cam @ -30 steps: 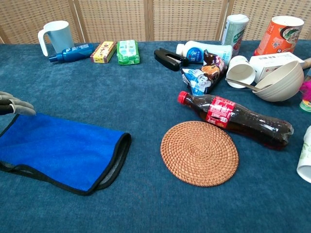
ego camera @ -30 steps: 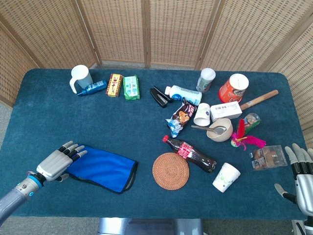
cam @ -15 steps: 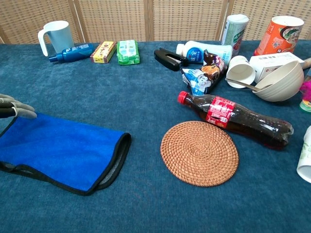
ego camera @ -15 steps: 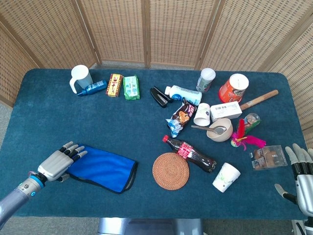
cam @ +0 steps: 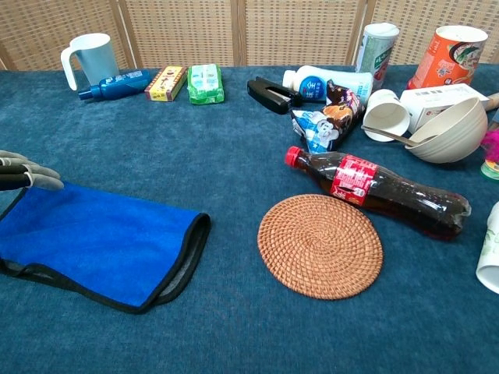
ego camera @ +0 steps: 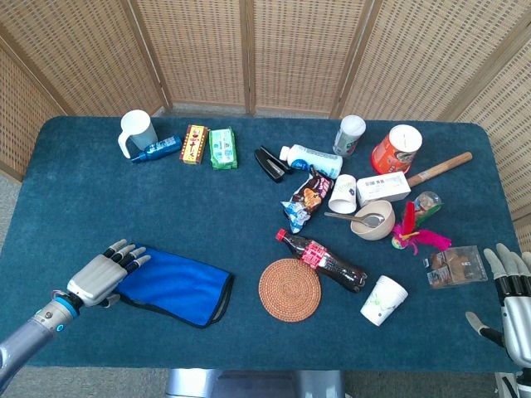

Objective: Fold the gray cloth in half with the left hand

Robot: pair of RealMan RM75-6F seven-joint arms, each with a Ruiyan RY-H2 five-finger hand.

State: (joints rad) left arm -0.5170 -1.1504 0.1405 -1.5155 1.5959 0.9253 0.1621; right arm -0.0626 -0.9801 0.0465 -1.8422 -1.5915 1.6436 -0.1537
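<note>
Head view: the left hand (ego camera: 101, 276) sits at eight o'clock on the table (ego camera: 75, 199), fingers spread and flat, holding nothing, their tips on the cloth's left edge. The cloth (ego camera: 176, 284) lies folded, blue face up, dark trim round it. At its three o'clock, a woven coaster (ego camera: 289, 289) and a cola bottle (ego camera: 322, 260). The right hand (ego camera: 513, 300) waits at four o'clock, fingers apart, empty.

Chest view: fingertips (cam: 31, 176) show at nine o'clock, at the cloth's (cam: 97, 239) far corner; coaster (cam: 320, 245) well apart to its right
</note>
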